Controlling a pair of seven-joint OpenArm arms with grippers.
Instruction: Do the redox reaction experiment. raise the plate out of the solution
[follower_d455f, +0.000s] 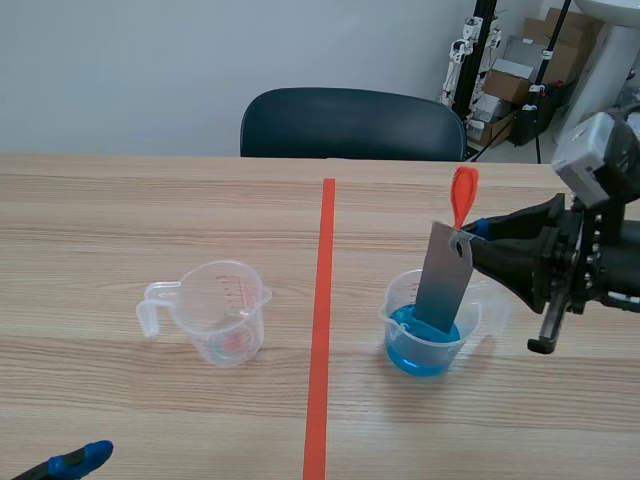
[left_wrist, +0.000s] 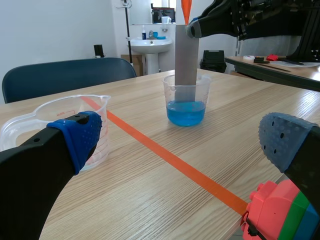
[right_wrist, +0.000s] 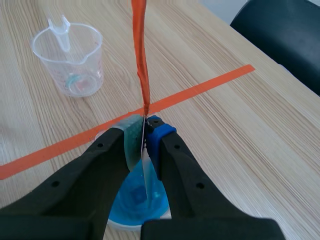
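A grey metal plate (follower_d455f: 443, 285) with an orange tab (follower_d455f: 463, 197) on top stands tilted in a clear cup (follower_d455f: 431, 336), its lower end in the blue solution (follower_d455f: 422, 344). My right gripper (follower_d455f: 472, 234) is shut on the plate's upper edge, just below the tab. From the right wrist, the plate (right_wrist: 145, 165) shows edge-on between the pads (right_wrist: 131, 135), over the blue solution (right_wrist: 135, 197). The left wrist view has the plate (left_wrist: 186, 62) in the cup (left_wrist: 186, 100) ahead. My left gripper (left_wrist: 180, 140) is open, low at the table's near left, holding nothing.
An empty clear measuring jug (follower_d455f: 218, 311) stands left of the orange-red tape line (follower_d455f: 322, 330). A dark chair (follower_d455f: 352, 124) sits behind the table's far edge. A red, green and blue block (left_wrist: 280, 210) lies by my left gripper's right finger.
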